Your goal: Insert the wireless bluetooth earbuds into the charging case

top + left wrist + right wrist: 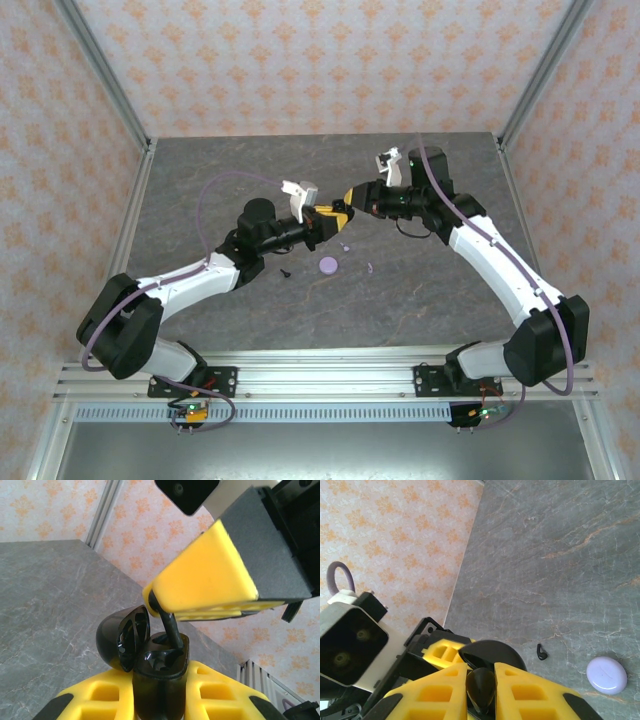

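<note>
**Grey stone tabletop (400, 310), arms meeting above its middle**

Orange-flowered wallpaper (300, 60) closes the table in on three sides. Farthest left on the stone lies a loose black earbud (286, 273). Just right of it, raised off the surface, the left gripper (159, 695) is clamped tight on the black charging case (159, 677). One yellow finger presses each flank, and the case stands upright with its lid (122, 637) swung open to the left. Nearer the arm bases, a closed lavender case (329, 265) rests on the table. Two tiny lavender earbuds (345, 245) lie close by, one just beyond it and one further right. From the right, the right gripper (480, 680) is almost closed, pinching a second black earbud (172, 630) by its head. The stem points down into the open case; how deep it sits I cannot tell.
</note>
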